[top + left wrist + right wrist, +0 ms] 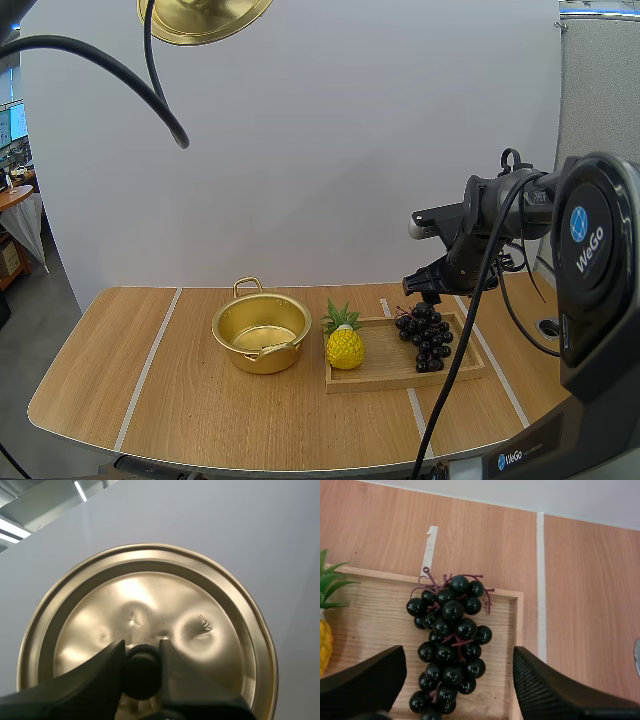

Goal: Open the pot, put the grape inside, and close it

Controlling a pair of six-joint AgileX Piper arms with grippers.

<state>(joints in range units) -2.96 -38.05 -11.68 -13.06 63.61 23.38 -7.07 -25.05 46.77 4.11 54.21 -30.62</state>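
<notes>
The open gold metal pot (262, 333) with two loop handles stands near the middle of the light wooden tabletop (180, 400), just left of the shallow wooden tray (390, 375). The bunch of dark grapes (425, 337) lies at the tray's right end, near its back right corner. A yellow toy pineapple (344, 345) stands at the tray's left edge. The right gripper (460, 660) hangs over the grapes, its fingers wide apart and touching nothing. The left gripper (141, 647) pinches the black knob (141, 675) of the gold metal lid (150, 605), which is held high above the tabletop.
</notes>
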